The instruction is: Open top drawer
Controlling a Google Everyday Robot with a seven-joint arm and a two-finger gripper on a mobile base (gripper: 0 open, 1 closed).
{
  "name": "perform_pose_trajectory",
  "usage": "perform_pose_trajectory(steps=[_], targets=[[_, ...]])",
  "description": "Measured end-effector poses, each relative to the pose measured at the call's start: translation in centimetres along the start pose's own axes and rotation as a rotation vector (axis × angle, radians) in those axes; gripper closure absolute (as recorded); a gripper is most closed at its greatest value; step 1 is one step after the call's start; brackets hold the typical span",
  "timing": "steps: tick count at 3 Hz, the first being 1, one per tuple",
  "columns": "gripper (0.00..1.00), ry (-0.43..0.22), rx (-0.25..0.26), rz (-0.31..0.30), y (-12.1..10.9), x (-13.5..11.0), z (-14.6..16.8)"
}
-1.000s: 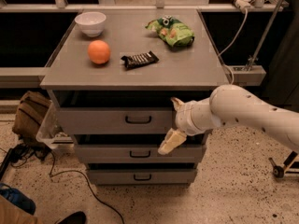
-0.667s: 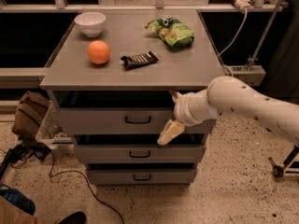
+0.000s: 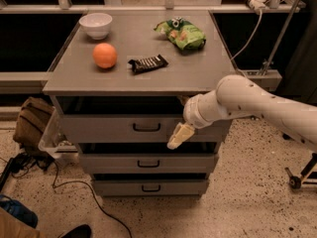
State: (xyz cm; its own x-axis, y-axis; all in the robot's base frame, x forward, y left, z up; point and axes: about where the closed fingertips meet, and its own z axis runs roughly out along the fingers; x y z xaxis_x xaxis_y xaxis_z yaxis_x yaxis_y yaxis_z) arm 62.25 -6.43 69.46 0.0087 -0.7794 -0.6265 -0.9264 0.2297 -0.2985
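The gripper (image 3: 179, 133) hung at the end of the white arm (image 3: 257, 105), which reached in from the right. It sat against the right part of the top drawer (image 3: 99, 129), just under the overhanging cabinet top (image 3: 198, 76). It was wide open. It had hold of nothing, since the black bar handle (image 3: 146, 127) lay clear of it to its left. It was probably held low and side-on so as to come at the handle level with the drawer front and below the overhang.

The top drawer stood directly behind and to the left of the gripper, and looked shut or nearly so. Its long axis ran left to right across the cabinet, its flat grey front faced the camera, and the handle lay along the same line. To open, it would have to slide out toward the camera.

Below the gripper sat the middle drawer (image 3: 148, 162) and the bottom drawer (image 3: 148, 187). Above and to its left, on the cabinet top, lay a dark snack bar (image 3: 147, 63), an orange (image 3: 105, 55), a white bowl (image 3: 96, 24) and a green crisp bag (image 3: 182, 32), none of them in the drawer's path.
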Motion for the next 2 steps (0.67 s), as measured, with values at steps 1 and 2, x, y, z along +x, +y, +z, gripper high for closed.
perform_pose_trajectory(steps=[1,2], targets=[[0.0,0.017,-0.08,-0.006,0.7,0.1,2.3],[0.0,0.02,-0.181,-0.012,3.2,-0.1,4.1]])
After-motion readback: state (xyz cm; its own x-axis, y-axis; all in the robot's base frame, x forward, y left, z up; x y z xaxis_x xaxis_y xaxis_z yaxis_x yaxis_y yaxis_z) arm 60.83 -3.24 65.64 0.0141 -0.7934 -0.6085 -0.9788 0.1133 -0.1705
